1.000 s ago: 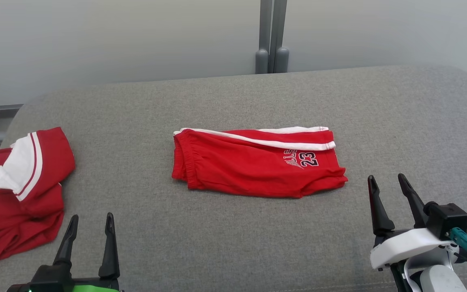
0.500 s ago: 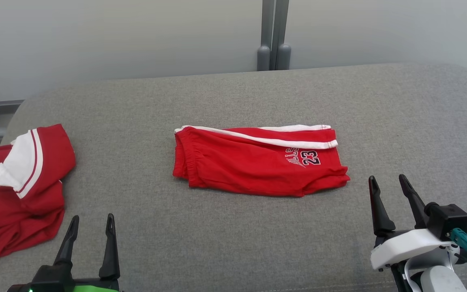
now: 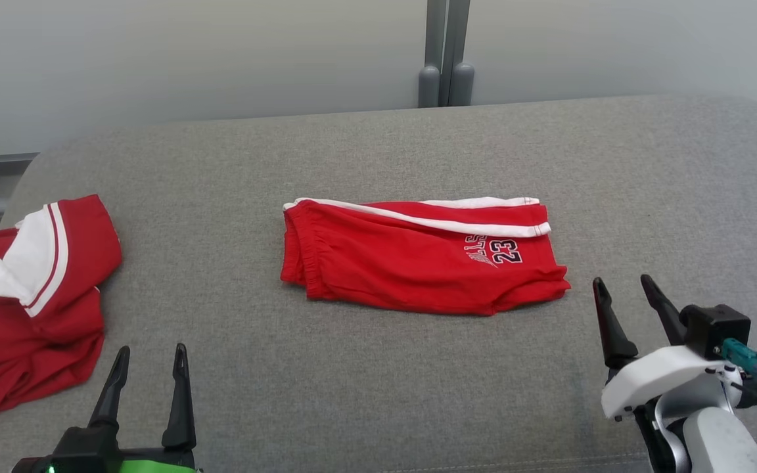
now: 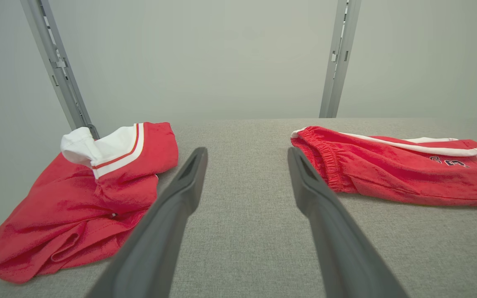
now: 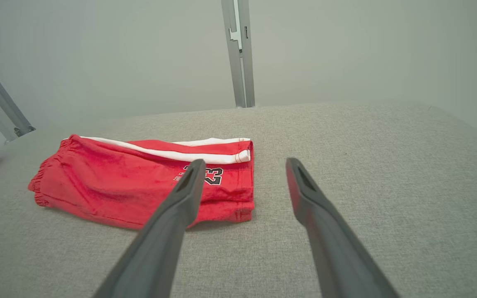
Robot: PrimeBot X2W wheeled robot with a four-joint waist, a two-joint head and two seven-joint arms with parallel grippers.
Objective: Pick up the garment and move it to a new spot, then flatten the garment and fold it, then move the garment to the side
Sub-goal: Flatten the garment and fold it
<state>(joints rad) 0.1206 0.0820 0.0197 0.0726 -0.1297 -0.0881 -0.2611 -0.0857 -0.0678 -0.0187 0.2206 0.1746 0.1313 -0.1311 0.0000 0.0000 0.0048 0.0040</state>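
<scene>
Both spread wide, empty: left tool point(image 3: 151, 348), right tool point(image 3: 620, 280). Shorts point(image 3: 418, 263) lie folded on counter point(image 3: 378, 381), long axis left-to-right. Right tool near shorts' hem end, closer; left tool well off waistband end. Shirt point(image 3: 30, 315) well left of shorts. Likely next: shorts go aside.

The head camera looks forward and down from above the near edge of the grey fabric-covered worktop point(image 3: 378, 381), taking in its full width up to the pale wall point(image 3: 221, 52) behind. The left wrist camera sits low and close over the surface, sighting along its two long dark fingers point(image 4: 168, 219) toward that wall; the right wrist camera does the same from the right side. All three views share the folded red shorts with white side stripes point(image 3: 411, 266) at mid-worktop and the crumpled red-and-white shirt point(image 3: 30, 328) at the left edge.
</scene>
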